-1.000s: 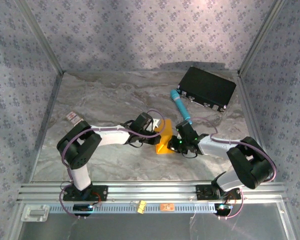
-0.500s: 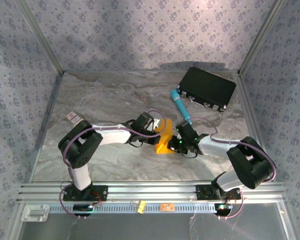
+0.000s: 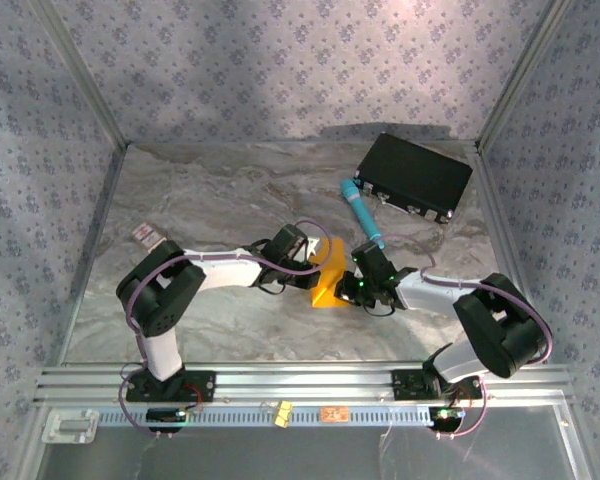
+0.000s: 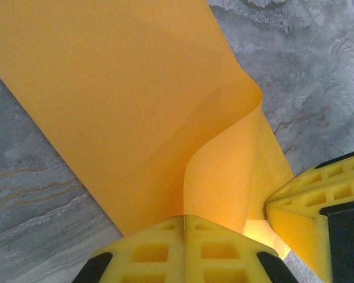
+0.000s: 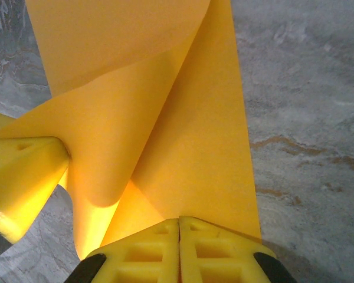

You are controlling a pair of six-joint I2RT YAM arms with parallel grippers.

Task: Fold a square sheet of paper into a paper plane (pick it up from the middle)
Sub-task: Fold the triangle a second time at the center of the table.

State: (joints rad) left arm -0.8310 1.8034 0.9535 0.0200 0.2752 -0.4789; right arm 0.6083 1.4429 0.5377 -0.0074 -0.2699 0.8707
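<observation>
Both my end effectors are pinched shut on the square sheet of paper (image 3: 328, 272), which sits mid-bench between them. My left end effector (image 4: 184, 223) grips where a raised flap comes down to the fingertips. That flap's free edge curls up and away from the flatter layer beneath it, whose long straight edge runs off to the left over the bench (image 3: 210, 190). My right end effector (image 5: 179, 223) clamps the opposite side, with a straight paper edge running up the right of the wrist view and a diagonal fold crossing it. The two sets of fingertips are nearly touching.

There is open marble to the left and toward my bases. A teal cylinder (image 3: 363, 217) lies just behind my right end effector, a black box (image 3: 415, 176) sits in the far right corner, and a small card (image 3: 146, 235) lies near the left wall.
</observation>
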